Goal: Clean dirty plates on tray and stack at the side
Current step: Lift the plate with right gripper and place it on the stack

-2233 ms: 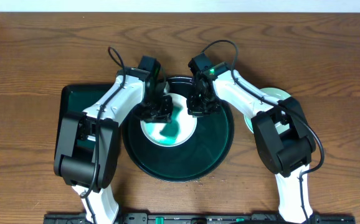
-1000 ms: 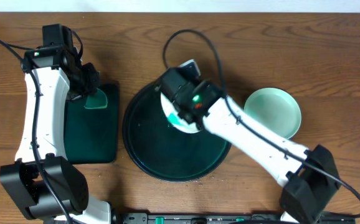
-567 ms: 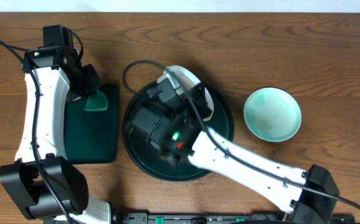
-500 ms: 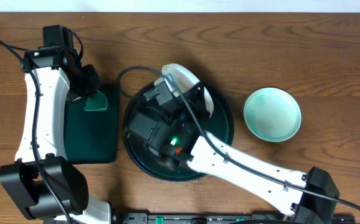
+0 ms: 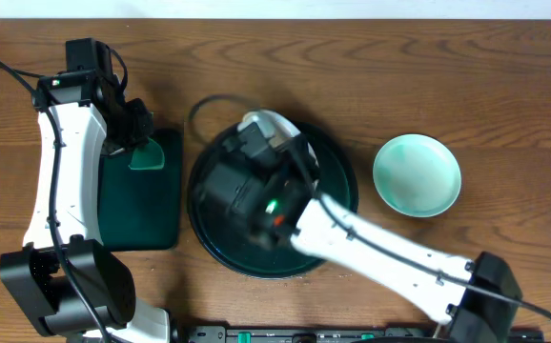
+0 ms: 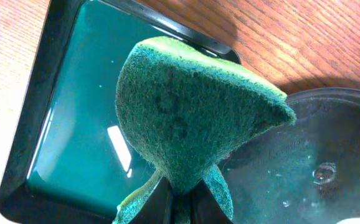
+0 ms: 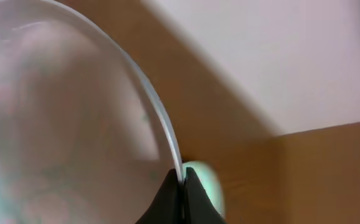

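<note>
My right gripper [image 7: 181, 182] is shut on the rim of a white plate [image 7: 61, 118], which is tilted up and blurred, with faint teal traces. From overhead only the plate's edge [image 5: 274, 124] shows, above the far side of the round black tray [image 5: 337, 224], with my right arm stretched across it. A second, pale mint plate [image 5: 417, 174] lies on the table to the right of the tray. My left gripper [image 6: 183, 194] is shut on a teal-green sponge [image 6: 192, 112], held over the far-right corner of the dark green tray.
The rectangular dark green tray [image 5: 142, 205] sits left of the black tray and holds a film of liquid [image 6: 74, 124]. The black tray's wet rim [image 6: 320, 155] lies close to the sponge. Bare wooden table [image 5: 399, 67] extends behind.
My right arm has swung left across the black tray with the plate, tipping it more upright. The left arm and the sponge have stayed still.
</note>
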You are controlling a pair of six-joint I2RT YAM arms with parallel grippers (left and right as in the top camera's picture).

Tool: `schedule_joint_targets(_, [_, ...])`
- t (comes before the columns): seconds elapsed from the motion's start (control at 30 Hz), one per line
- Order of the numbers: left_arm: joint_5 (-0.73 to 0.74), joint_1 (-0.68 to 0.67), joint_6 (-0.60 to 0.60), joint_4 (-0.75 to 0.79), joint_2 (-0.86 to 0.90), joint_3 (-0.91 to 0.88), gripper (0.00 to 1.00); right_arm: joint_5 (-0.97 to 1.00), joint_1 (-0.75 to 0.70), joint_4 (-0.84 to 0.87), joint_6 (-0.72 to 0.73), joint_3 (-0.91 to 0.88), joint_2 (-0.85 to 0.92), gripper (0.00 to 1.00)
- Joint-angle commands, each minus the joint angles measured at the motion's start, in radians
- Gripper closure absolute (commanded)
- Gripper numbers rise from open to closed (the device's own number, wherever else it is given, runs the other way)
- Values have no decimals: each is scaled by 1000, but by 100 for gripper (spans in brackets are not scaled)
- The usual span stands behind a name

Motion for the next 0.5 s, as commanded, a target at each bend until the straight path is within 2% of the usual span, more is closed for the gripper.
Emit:
schedule_joint_targets(0.0, [-11, 1, -9, -3, 4, 10, 93, -506, -133, 34, 29, 5, -23, 99])
schedule_joint_targets(0.13, [-11, 1, -9, -3, 4, 10, 93, -912, -293, 92, -2, 6, -30, 99])
schedule_joint_targets(0.27, [-11, 1, -9, -12, 4, 10, 93, -1174, -470, 83, -1, 6, -55, 99])
schedule_joint_targets(0.37, [-11, 1, -9, -19, 4, 8, 93, -1250, -614, 27, -1, 6, -85, 99])
schedule_joint_targets(0.47, [-11, 1, -9, -19, 4, 7, 93, -1221, -771, -48, -6, 6, -123, 99])
